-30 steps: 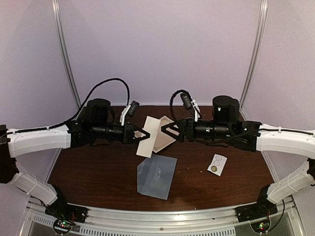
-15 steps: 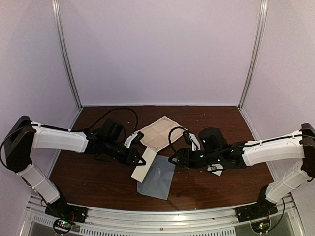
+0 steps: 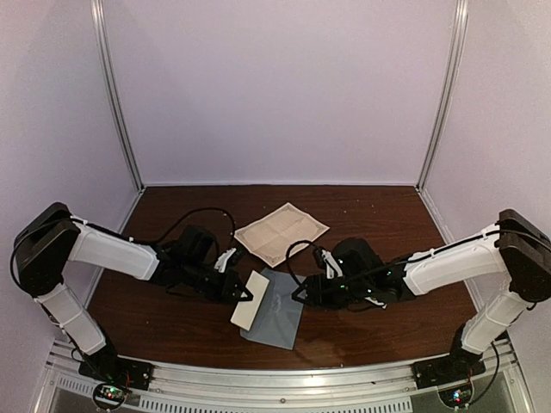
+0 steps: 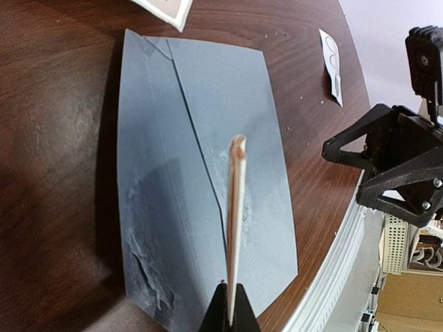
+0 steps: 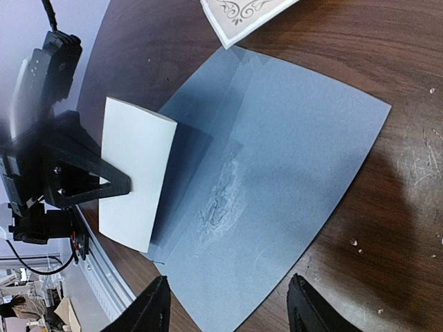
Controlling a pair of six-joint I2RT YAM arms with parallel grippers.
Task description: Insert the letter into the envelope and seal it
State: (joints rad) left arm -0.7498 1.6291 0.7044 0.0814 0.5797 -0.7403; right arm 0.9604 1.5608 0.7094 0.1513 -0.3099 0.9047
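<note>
Before the left gripper's pinched cream card letter is inserted, the grey-blue paper envelope must be opened. The right gripper is spread at the envelope's 3 o'clock.

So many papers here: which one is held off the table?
The cream letter, pinched by the left gripper; the blue envelope and patterned sheet lie flat.

Both arms reach low and inward from the near corners, forearms almost level, so the two grippers face each other near the middle, close but apart. The left gripper is clamped on the letter. The right gripper has its fingers spread wide, seemingly touching nothing.
</note>
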